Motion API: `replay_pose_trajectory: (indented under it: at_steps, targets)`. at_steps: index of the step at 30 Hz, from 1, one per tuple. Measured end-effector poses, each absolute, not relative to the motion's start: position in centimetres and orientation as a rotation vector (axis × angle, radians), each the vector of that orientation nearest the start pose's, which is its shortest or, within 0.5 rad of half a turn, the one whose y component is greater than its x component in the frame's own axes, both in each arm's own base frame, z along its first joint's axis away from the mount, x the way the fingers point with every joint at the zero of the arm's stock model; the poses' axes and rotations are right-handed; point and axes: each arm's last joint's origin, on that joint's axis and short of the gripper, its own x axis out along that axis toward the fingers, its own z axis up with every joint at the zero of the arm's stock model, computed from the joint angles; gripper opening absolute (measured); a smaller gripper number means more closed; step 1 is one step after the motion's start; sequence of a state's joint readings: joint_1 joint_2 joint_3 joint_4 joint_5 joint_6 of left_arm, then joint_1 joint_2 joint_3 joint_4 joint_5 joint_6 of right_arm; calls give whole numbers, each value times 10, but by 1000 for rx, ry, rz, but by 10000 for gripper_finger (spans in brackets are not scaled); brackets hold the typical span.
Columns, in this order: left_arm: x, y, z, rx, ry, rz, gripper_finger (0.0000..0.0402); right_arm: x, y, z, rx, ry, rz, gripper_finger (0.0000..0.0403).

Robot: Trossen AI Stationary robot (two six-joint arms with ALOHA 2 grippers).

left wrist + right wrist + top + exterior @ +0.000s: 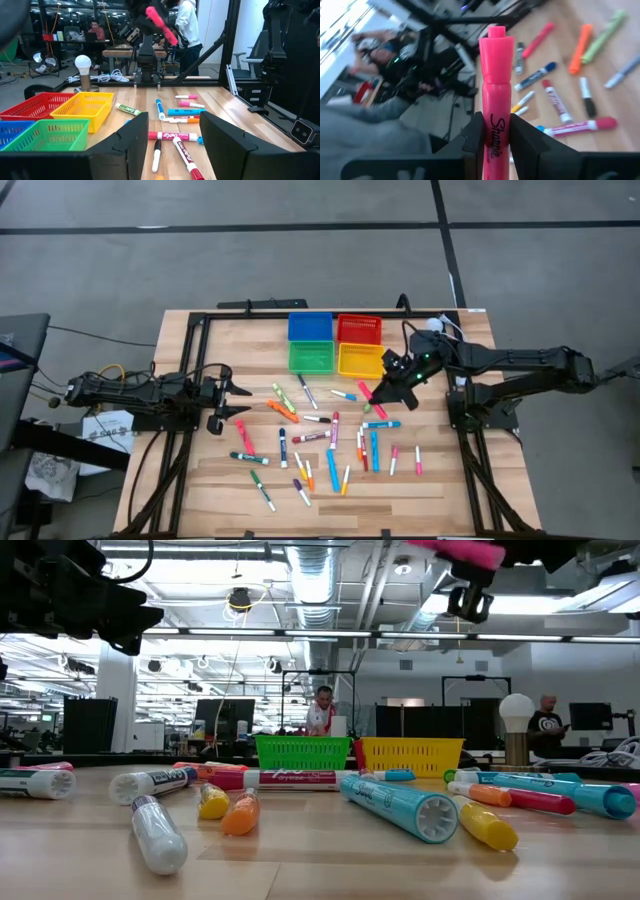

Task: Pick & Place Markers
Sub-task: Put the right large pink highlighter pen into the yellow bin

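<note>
1. The left gripper (243, 399) waited well left of the bins, at the table's (190, 480) left edge, its fingers spread apart and holding nothing.
2. Markers (330, 442) lay scattered on the table in front of the bins; I counted roughly two dozen, though overlaps made an exact count unsure.
3. There were four bins: blue (310, 327) and red (359, 329) behind, green (312, 356) and yellow (360, 360) in front. No marker showed plainly inside any of them, so I judged the task barely begun, with nearly all left to move.
4. The right gripper (392, 396) hung above the table just right of the yellow bin, clenched on one pink marker (495, 95), which stood up between its fingers (525, 137) in the right wrist view, lifted clear of the table.
</note>
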State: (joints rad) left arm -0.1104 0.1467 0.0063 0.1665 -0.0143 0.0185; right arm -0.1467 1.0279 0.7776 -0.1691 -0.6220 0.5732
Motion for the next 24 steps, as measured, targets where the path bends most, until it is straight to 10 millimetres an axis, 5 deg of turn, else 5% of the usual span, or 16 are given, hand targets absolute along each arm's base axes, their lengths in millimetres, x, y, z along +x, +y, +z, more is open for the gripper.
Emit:
replay_pose_trajectory:
  at_steps: [10, 24]
  targets:
    - [106, -11, 170, 17, -27, -96, 178, 221, -16, 288, 702, 523, 335, 62]
    - [106, -11, 170, 17, -34, -96, 178, 225, -32, 260, 663, 643, -164, 62]
